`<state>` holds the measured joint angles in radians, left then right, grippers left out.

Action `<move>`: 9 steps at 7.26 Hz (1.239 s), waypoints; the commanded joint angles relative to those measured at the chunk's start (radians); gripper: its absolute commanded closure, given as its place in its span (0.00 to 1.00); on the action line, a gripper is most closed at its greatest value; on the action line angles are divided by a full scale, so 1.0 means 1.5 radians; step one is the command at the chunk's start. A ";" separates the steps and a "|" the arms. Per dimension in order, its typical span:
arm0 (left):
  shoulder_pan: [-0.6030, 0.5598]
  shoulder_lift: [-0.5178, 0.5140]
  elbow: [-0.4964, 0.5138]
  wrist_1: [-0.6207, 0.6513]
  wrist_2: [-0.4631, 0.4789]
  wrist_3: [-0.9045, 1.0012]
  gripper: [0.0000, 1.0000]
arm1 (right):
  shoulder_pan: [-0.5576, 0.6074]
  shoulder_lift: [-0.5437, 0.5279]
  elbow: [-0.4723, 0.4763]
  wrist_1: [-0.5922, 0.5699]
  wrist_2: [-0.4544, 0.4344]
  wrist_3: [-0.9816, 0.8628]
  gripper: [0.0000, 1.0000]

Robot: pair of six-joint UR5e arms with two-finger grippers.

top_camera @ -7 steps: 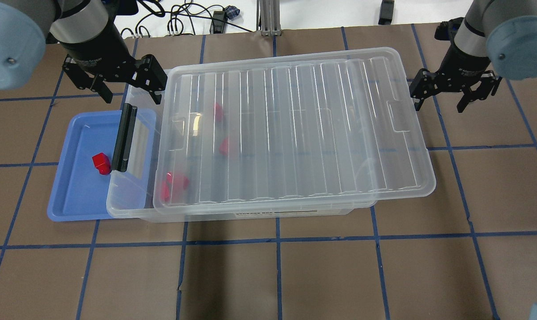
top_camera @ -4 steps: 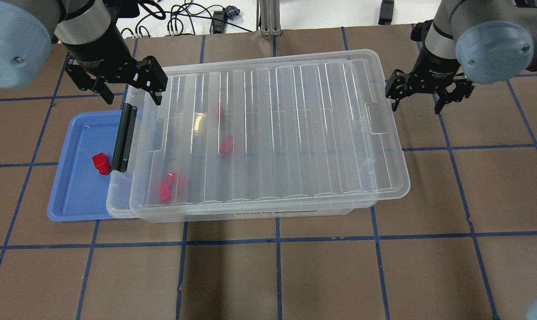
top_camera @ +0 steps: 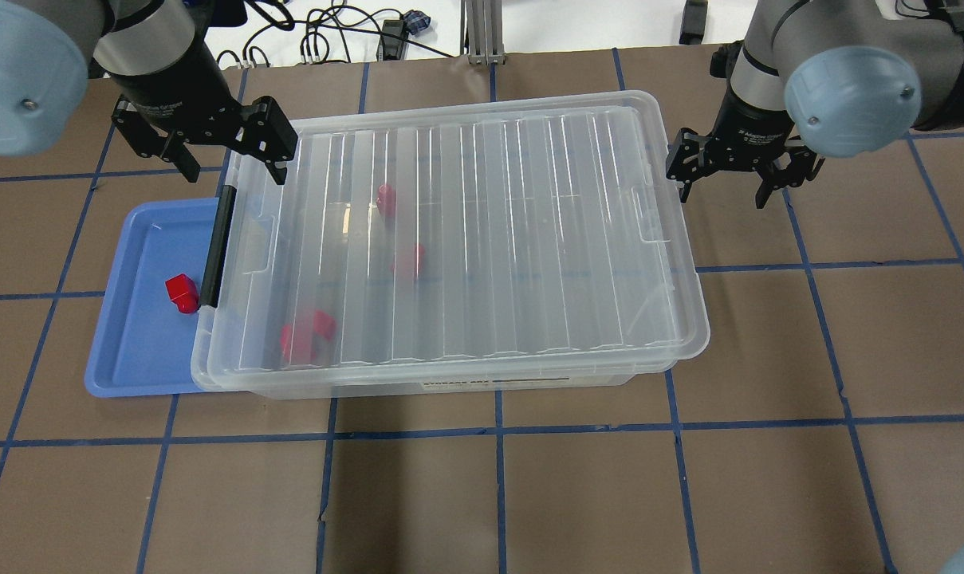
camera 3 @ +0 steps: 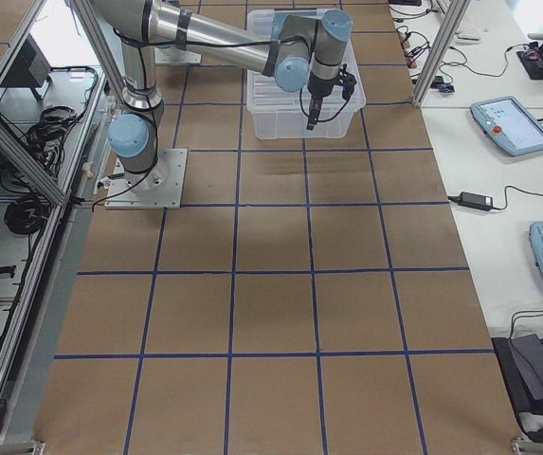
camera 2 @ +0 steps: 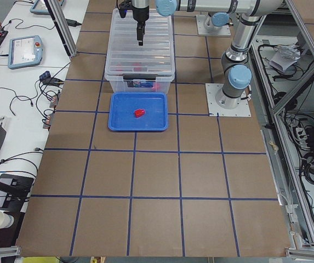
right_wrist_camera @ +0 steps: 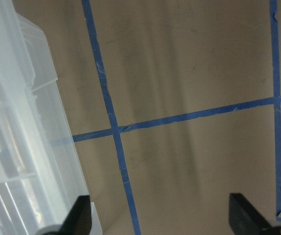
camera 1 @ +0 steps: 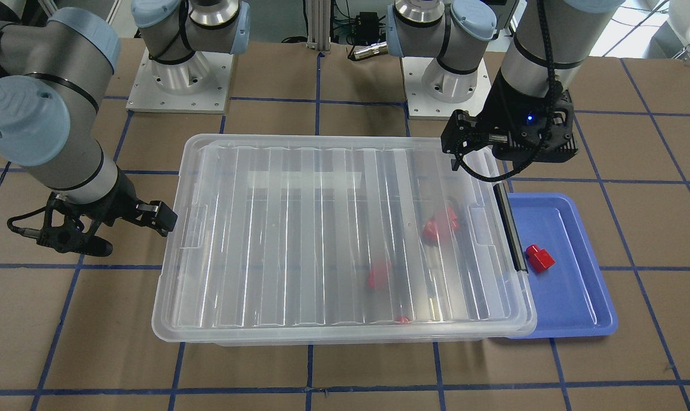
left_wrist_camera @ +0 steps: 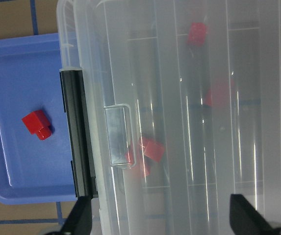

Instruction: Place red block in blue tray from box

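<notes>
The red block (top_camera: 182,292) lies in the blue tray (top_camera: 135,343), next to the box's black latch bar (top_camera: 217,247); it also shows in the front view (camera 1: 539,258) and the left wrist view (left_wrist_camera: 37,124). The box (top_camera: 450,381) stands right of the tray, and its ribbed lid (top_camera: 482,239) lies over it. My left gripper (top_camera: 230,167) is open and empty above the box's far left corner. My right gripper (top_camera: 723,190) is open and empty, one finger (top_camera: 683,185) at the lid's right end.
Several other red pieces (top_camera: 306,335) lie inside the box under the lid. The box's left end overlaps the tray's right rim. Brown table paper with blue tape lines (top_camera: 497,434) surrounds everything. Cables (top_camera: 322,36) lie beyond the far edge.
The lid has slid left until it sits over the box. My right gripper has moved left along with the lid's right end. My left gripper and the red block have stayed put.
</notes>
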<state>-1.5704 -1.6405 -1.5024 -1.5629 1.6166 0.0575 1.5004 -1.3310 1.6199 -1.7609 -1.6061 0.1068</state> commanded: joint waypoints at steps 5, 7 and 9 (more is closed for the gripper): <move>-0.002 0.010 0.001 0.000 0.003 -0.001 0.00 | -0.002 -0.021 -0.027 0.003 -0.004 -0.010 0.00; -0.005 0.025 0.001 -0.002 0.004 0.002 0.00 | -0.001 -0.079 -0.043 0.033 -0.003 -0.010 0.00; -0.006 0.034 0.001 -0.006 -0.001 0.004 0.00 | 0.000 -0.164 -0.044 0.140 -0.002 -0.007 0.00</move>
<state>-1.5791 -1.5971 -1.5001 -1.5680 1.6197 0.0604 1.4988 -1.5025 1.5550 -1.6405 -1.6109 0.0932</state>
